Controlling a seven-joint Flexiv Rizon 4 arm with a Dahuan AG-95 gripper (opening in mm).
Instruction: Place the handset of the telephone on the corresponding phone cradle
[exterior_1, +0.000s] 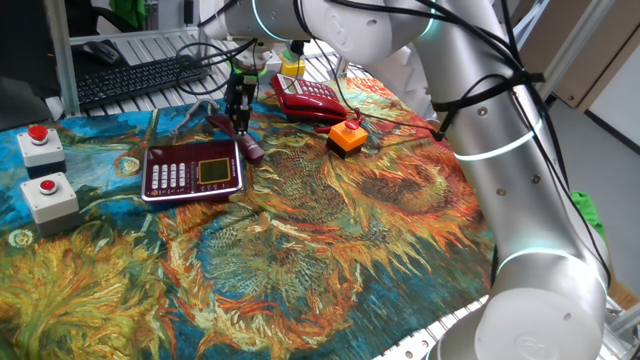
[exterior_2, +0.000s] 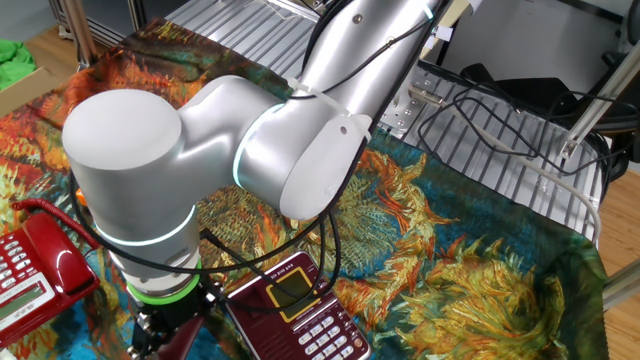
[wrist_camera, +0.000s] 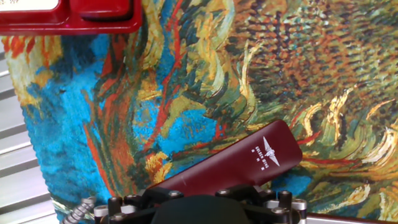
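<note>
The dark maroon handset (exterior_1: 243, 141) lies slanted just past the right rear corner of the phone cradle (exterior_1: 193, 170), a flat maroon base with white keys and a yellowish display. My gripper (exterior_1: 239, 127) points straight down on the handset's middle with its fingers wide open. In the hand view the handset (wrist_camera: 249, 160) runs under the gripper body and its near end is hidden. I cannot tell if it touches the cloth. The cradle also shows in the other fixed view (exterior_2: 300, 310), where the handset partly shows at the bottom edge, by the gripper.
A bright red telephone (exterior_1: 310, 100) stands behind the gripper and shows in the hand view (wrist_camera: 68, 15). An orange block (exterior_1: 347, 137) sits to the right. Two grey boxes with red buttons (exterior_1: 45, 170) stand at the left edge. A keyboard (exterior_1: 140, 75) lies beyond the cloth.
</note>
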